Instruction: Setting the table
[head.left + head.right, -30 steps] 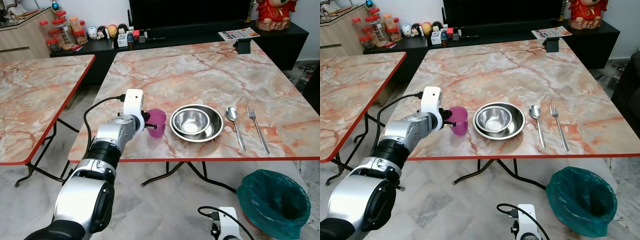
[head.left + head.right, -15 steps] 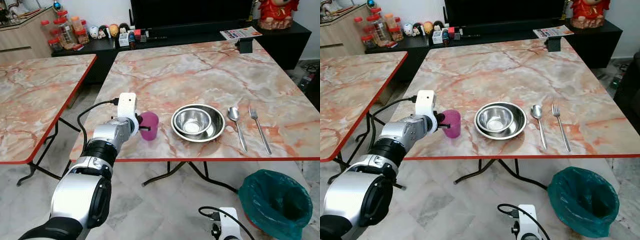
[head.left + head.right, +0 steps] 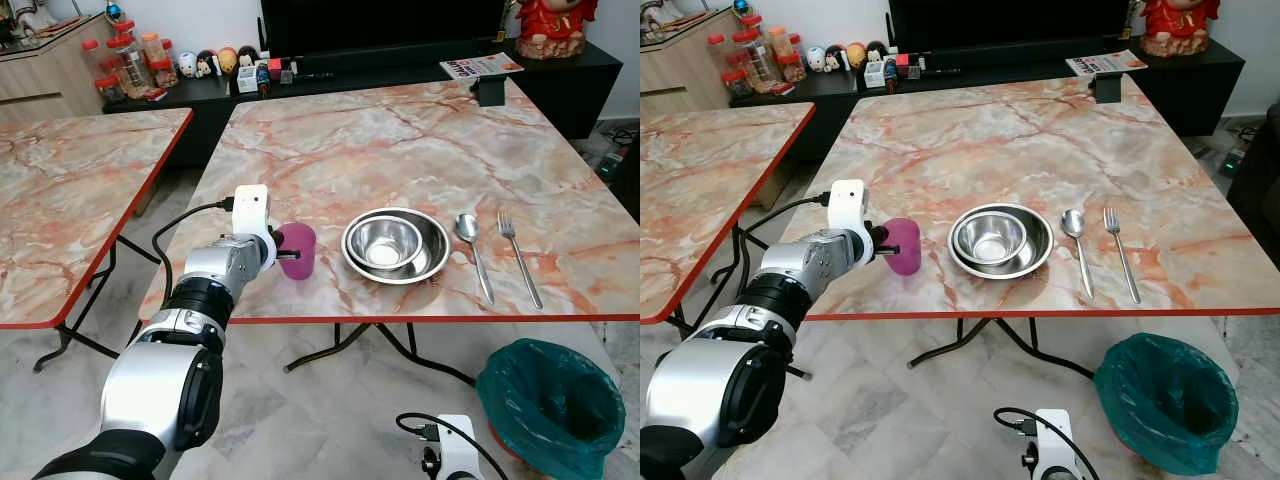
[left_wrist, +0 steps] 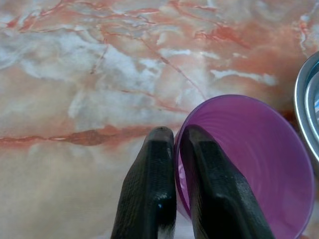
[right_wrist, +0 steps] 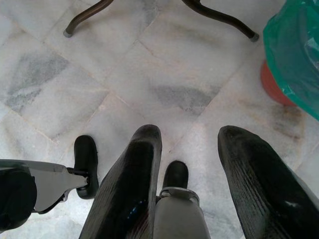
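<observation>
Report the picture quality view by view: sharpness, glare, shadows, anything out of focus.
Left and right eye views: sharp, evenly lit, with soft sheen on the marble table and bright reflections in the steel bowl. Left wrist view: the left gripper fingers and purple cup look soft at close range, the tabletop crisper. Right wrist view: bright floor sharp, the right gripper fingers dark and slightly blurred.

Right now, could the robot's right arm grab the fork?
Probably not. The right gripper hangs low over the floor beside the green bin, well under the table, while the fork lies on top near the table's right edge. It would have to lift first.
</observation>
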{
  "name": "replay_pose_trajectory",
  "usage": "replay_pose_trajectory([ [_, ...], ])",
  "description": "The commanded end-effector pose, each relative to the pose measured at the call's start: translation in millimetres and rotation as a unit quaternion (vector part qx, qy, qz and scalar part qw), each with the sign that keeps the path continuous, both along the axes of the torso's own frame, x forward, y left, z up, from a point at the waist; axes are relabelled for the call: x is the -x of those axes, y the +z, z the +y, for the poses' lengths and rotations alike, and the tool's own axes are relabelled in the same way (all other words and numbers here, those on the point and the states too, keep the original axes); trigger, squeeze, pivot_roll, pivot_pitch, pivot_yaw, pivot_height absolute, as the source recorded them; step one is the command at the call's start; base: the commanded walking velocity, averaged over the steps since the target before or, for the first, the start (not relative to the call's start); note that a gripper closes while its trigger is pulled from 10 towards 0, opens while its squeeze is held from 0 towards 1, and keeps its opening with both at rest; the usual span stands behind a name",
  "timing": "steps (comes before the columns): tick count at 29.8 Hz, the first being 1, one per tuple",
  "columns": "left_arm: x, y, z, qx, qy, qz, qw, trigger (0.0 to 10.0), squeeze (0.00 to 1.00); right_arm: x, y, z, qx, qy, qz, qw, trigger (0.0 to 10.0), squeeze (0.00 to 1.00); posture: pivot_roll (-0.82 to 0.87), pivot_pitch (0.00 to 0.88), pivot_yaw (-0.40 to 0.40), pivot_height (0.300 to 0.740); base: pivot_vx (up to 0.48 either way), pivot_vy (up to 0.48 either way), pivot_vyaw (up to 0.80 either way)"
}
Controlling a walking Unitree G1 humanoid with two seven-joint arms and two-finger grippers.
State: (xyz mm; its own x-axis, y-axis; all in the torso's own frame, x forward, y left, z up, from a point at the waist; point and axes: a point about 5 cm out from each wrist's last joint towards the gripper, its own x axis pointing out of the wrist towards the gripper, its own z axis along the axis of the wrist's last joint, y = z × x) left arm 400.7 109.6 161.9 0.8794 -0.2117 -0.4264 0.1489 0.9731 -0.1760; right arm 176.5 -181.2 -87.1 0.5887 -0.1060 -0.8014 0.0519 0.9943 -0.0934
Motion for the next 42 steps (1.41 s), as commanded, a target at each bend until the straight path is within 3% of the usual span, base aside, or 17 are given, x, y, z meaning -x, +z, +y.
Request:
replay_pose_trajectory([
  [1,-2.4,5.2,1.8,0.009,0.005,-0.005,1.0,10.0,1.0,-2.0,0.5,3.4,-0.004,-0.001,-0.001,1.0,10.0,0.0,0.04,0.0,0.138,0.74,0.0,0.0,0.0],
  [18,-5.3,12.1,9.0,0.013,0.025,-0.018,0.999,10.0,1.0,-4.0,1.2,4.0,-0.004,0.001,-0.002,1.0,10.0,0.0,0.05,0.0,0.135,0.74,0.0,0.0,0.0],
  [19,-6.8,18.5,12.3,0.003,0.027,-0.034,0.999,10.0,0.0,-4.2,1.3,4.1,-0.005,0.001,-0.002,1.0,10.0,0.0,0.05,0.0,0.133,0.74,0.0,0.0,0.0],
  [23,-10.4,54.5,28.4,-0.058,0.028,-0.12,0.991,10.0,0.0,-4.6,1.5,4.3,-0.005,0.001,-0.002,1.0,10.0,0.0,0.05,0.0,0.131,0.74,0.0,0.0,0.0],
  [24,-8.4,76.6,31.1,-0.044,0.014,-0.178,0.983,10.0,0.0,-4.6,1.5,4.0,-0.005,0.0,-0.002,1.0,10.0,0.0,0.06,0.0,0.128,0.74,0.0,0.0,0.0],
  [26,-4.5,95.0,33.2,-0.027,0.001,-0.23,0.973,10.0,0.0,-4.6,1.5,3.8,-0.005,0.0,-0.003,1.0,10.0,0.0,0.06,0.0,0.127,0.74,0.0,0.0,0.0],
  [27,1.2,107.8,36.6,-0.017,-0.011,-0.28,0.96,10.0,0.0,-4.4,1.5,3.8,-0.005,-0.001,-0.003,1.0,10.0,0.0,0.06,0.001,0.128,0.74,0.0,0.0,0.0],
  [28,11.4,123.0,42.9,-0.01,-0.022,-0.343,0.939,10.0,0.0,-4.0,1.3,3.9,-0.005,-0.001,-0.002,1.0,10.0,0.0,0.07,0.005,0.127,0.74,0.0,0.0,0.0],
  [29,11.4,123.0,42.9,-0.01,-0.022,-0.343,0.939,10.0,0.0,-4.0,1.3,3.9,-0.005,-0.001,-0.002,1.0,10.0,0.0,0.07,0.005,0.127,0.74,0.0,0.0,0.0],
  [31,25.3,130.1,61.7,0.007,0.003,-0.38,0.925,10.0,0.0,-3.2,0.9,4.0,-0.006,-0.003,-0.002,1.0,10.0,0.0,0.08,0.01,0.122,0.74,0.0,0.0,0.0],
  [32,34.0,128.3,83.5,0.002,0.05,-0.392,0.918,10.0,0.0,-2.1,0.4,4.8,-0.006,-0.001,0.0,1.0,10.0,0.0,0.09,0.016,0.117,0.74,0.0,0.0,0.0],
  [33,49.5,121.2,122.9,-0.023,0.14,-0.403,0.904,10.0,0.0,-0.7,-0.4,6.2,-0.007,0.002,0.002,1.0,10.0,0.0,0.09,0.019,0.113,0.74,0.0,0.0,0.0],
  [35,60.1,116.2,146.4,-0.043,0.195,-0.406,0.892,10.0,0.0,-0.2,-0.7,6.9,-0.008,0.004,0.003,1.0,10.0,0.0,0.1,0.02,0.112,0.74,0.0,0.0,0.0],
  [36,76.4,107.2,175.9,-0.127,0.246,-0.413,0.868,10.0,0.0,-0.2,-0.8,7.8,-0.008,0.007,0.003,1.0,10.0,0.0,0.11,0.024,0.109,0.74,0.0,0.0,0.0],
  [37,76.4,107.2,175.9,-0.127,0.246,-0.413,0.868,10.0,0.0,-0.2,-0.8,7.8,-0.008,0.007,0.003,1.0,10.0,0.0,0.11,0.024,0.109,0.74,0.0,0.0,0.0],
  [38,86.1,101.2,189.9,-0.173,0.258,-0.41,0.858,10.0,0.0,-0.4,-0.8,8.5,-0.008,0.008,0.003,1.0,10.0,0.0,0.11,0.026,0.108,0.74,0.0,0.0,0.0],
  [42,90.0,99.9,191.2,-0.177,0.255,-0.41,0.858,10.0,0.0,-0.5,-0.8,8.8,-0.008,0.008,0.003,1.0,10.0,0.0,0.11,0.026,0.108,0.74,0.0,0.0,0.0],
])
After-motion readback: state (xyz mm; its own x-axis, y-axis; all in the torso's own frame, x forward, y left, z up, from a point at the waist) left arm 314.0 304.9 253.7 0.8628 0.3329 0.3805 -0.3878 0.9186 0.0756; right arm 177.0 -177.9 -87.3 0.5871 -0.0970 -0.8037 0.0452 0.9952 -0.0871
